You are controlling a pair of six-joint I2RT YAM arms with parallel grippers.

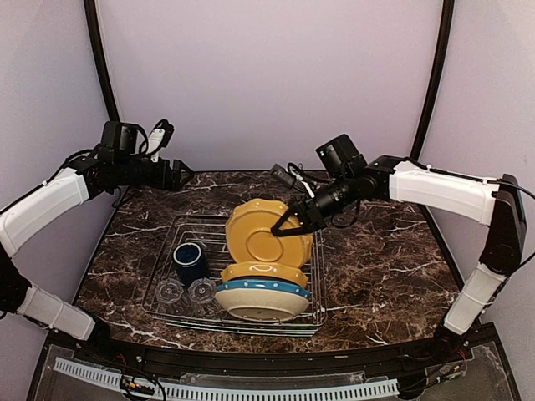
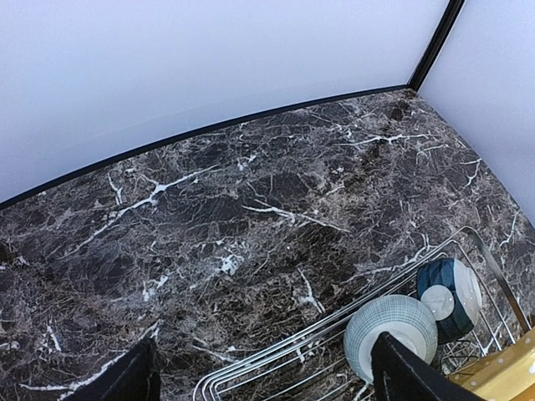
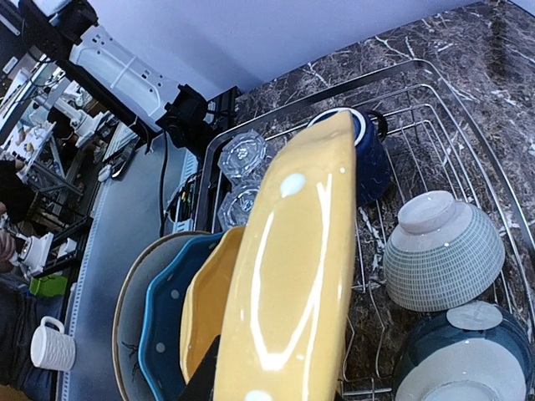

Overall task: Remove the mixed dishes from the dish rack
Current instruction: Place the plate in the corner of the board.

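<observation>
The yellow plate (image 1: 255, 232) stands tilted on edge over the middle of the dish rack (image 1: 184, 317), its face turned up and its lower edge close behind a second yellow dish, which stands between it and the cream blue-rimmed plate (image 1: 263, 299) lying at the rack's near side; whether it is quite clear of the stack I cannot tell. The right pincer (image 1: 288, 227) is clamped on the plate's right rim. Its arm reaches in from beyond the rack's right side, elbow raised, forearm sloping down to the wrist. In the rack's left half sit a dark blue mug (image 1: 191, 261) and two clear glasses (image 1: 170, 291). A pale bowl (image 2: 389, 330) and a teal bowl (image 2: 451, 288) rest upside down towards its far side. The left arm stretches level past the rack's far left corner, its left pincer (image 2: 266, 359) spread apart and holding nothing above the marbled tabletop (image 1: 376, 267).
</observation>
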